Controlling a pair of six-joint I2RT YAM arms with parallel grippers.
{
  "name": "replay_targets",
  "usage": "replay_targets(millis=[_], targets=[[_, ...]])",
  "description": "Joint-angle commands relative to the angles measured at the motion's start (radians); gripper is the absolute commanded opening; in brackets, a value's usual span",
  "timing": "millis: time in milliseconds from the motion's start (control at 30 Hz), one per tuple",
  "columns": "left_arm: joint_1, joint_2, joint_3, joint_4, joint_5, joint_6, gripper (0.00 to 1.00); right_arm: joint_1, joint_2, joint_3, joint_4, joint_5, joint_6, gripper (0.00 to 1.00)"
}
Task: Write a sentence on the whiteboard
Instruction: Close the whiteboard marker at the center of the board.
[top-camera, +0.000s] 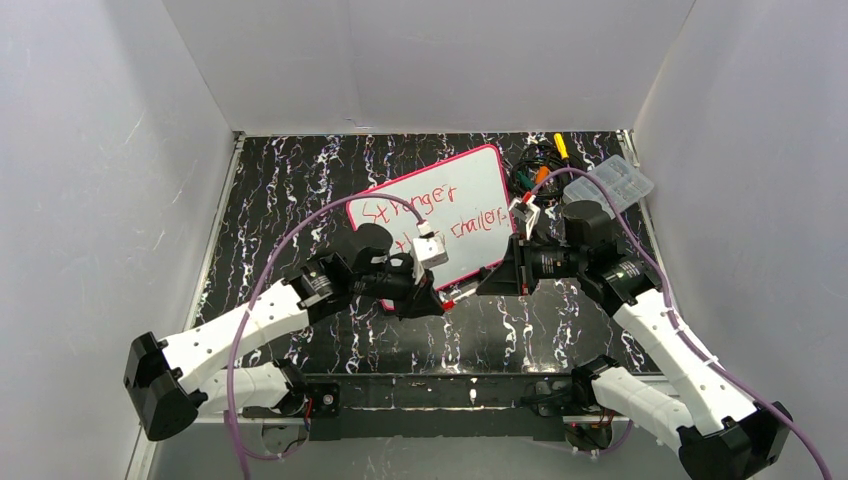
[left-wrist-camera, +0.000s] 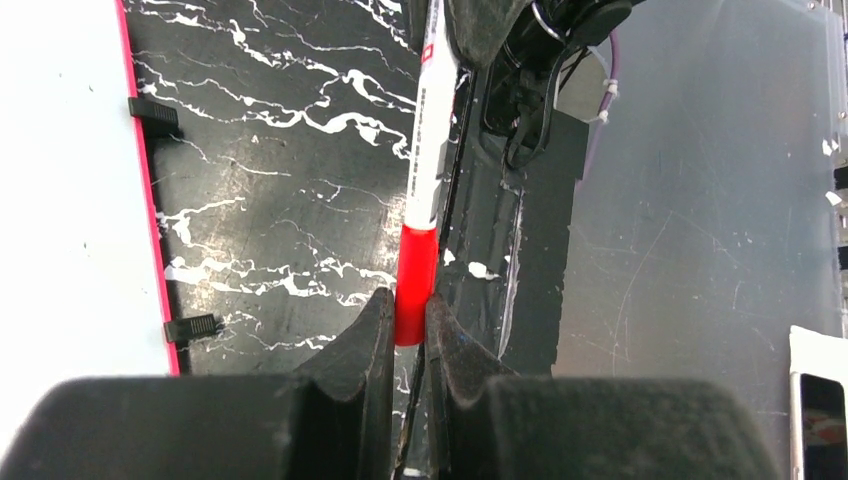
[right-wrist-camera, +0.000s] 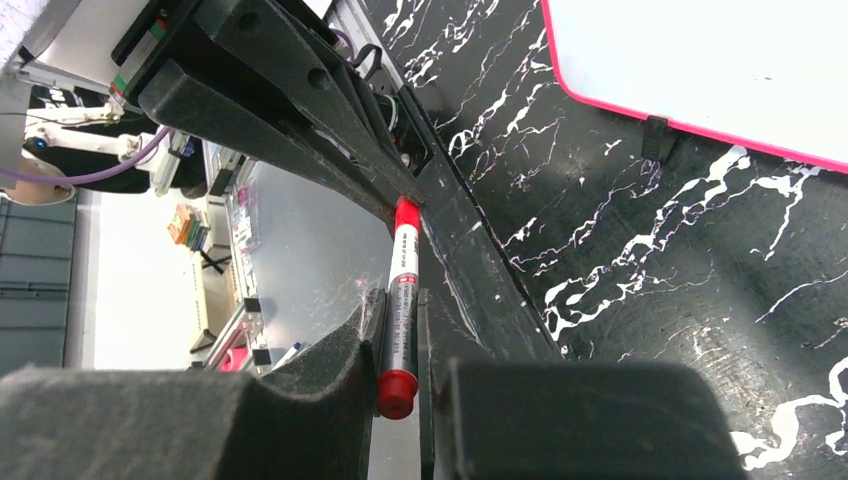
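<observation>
The whiteboard (top-camera: 470, 190) lies tilted on the black marbled table, pink-edged, with the sentence (top-camera: 412, 211) in red marker across it. In front of its near edge a red marker (top-camera: 462, 296) hangs level between both grippers. My left gripper (left-wrist-camera: 408, 305) is shut on the marker's red cap (left-wrist-camera: 415, 290), which sits on the end of the white barrel (left-wrist-camera: 428, 140). My right gripper (right-wrist-camera: 400, 310) is shut on the barrel (right-wrist-camera: 402, 290) near its red butt end. The board's edge (left-wrist-camera: 60, 180) shows at the left in the left wrist view, and its corner (right-wrist-camera: 700, 60) at the upper right in the right wrist view.
A clear plastic compartment box (top-camera: 610, 183) stands at the back right, next to a heap of cables and coloured pens (top-camera: 540, 165). White walls close in the table on three sides. The arms' bases sit along the near edge.
</observation>
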Motion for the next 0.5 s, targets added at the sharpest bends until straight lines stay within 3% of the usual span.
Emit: replay_targets(millis=[0, 267, 367, 467], targets=[[0.003, 0.038, 0.127, 0.241, 0.011, -0.02, 0.0, 0.033, 0.016, -0.024, 0.012, -0.07, -0.008, 0.01], [0.002, 0.102, 0.218, 0.259, 0.028, -0.019, 0.0, 0.051, 0.027, -0.025, -0.074, -0.001, -0.068, 0.01], [0.007, 0.095, 0.207, 0.229, 0.002, -0.026, 0.0, 0.051, 0.028, 0.017, -0.166, 0.227, -0.101, 0.01], [0.039, 0.069, 0.193, 0.145, -0.062, -0.035, 0.29, 0.051, 0.054, 0.07, -0.289, 0.491, -0.129, 0.01]])
